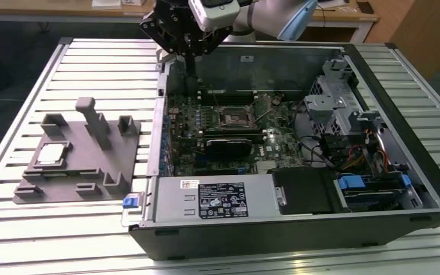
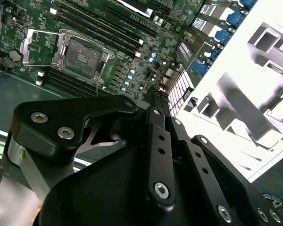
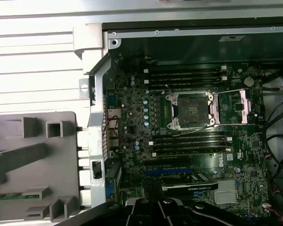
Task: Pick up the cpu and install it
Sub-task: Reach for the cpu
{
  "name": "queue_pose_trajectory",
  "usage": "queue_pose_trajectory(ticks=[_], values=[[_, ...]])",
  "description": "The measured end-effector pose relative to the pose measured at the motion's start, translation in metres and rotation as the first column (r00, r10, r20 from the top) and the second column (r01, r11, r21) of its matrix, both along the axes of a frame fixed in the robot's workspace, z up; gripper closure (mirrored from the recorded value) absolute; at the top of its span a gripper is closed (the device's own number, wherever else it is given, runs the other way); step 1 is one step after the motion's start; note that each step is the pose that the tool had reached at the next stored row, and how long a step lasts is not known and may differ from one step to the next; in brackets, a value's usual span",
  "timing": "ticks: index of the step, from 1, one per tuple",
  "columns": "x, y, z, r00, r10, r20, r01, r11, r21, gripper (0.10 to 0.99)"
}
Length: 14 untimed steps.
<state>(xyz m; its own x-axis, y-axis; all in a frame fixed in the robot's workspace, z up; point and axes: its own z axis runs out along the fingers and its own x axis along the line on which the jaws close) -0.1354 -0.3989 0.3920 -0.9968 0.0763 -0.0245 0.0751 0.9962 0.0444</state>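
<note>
The cpu (image 1: 52, 153), a small silvery square chip, lies in the grey plastic tray (image 1: 75, 183) on the table, at the exterior view's left of the open computer case (image 1: 297, 235). My gripper (image 1: 192, 80) hangs over the case's back left corner, far from the cpu, shut with nothing in it. In the second wrist view its closed fingers (image 2: 156, 101) point toward the motherboard edge. The dark cpu socket (image 1: 231, 117) (image 2: 80, 54) (image 3: 191, 110) sits bare mid-board, its metal load plate (image 3: 236, 106) swung open beside it.
A black card with a fan (image 1: 228, 146) lies just in front of the socket. A labelled power supply (image 1: 216, 197) fills the case's near side, and a drive cage (image 1: 342, 97) with cables sits at the exterior view's right. The slatted table (image 1: 105, 57) surrounds it all.
</note>
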Motion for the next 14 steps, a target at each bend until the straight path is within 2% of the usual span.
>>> queue_pose_trajectory(ticks=[14], values=[[-0.0053,0.0000,-0.0006,1.0000,0.000,0.0000,0.000,1.0000,0.000,0.980]])
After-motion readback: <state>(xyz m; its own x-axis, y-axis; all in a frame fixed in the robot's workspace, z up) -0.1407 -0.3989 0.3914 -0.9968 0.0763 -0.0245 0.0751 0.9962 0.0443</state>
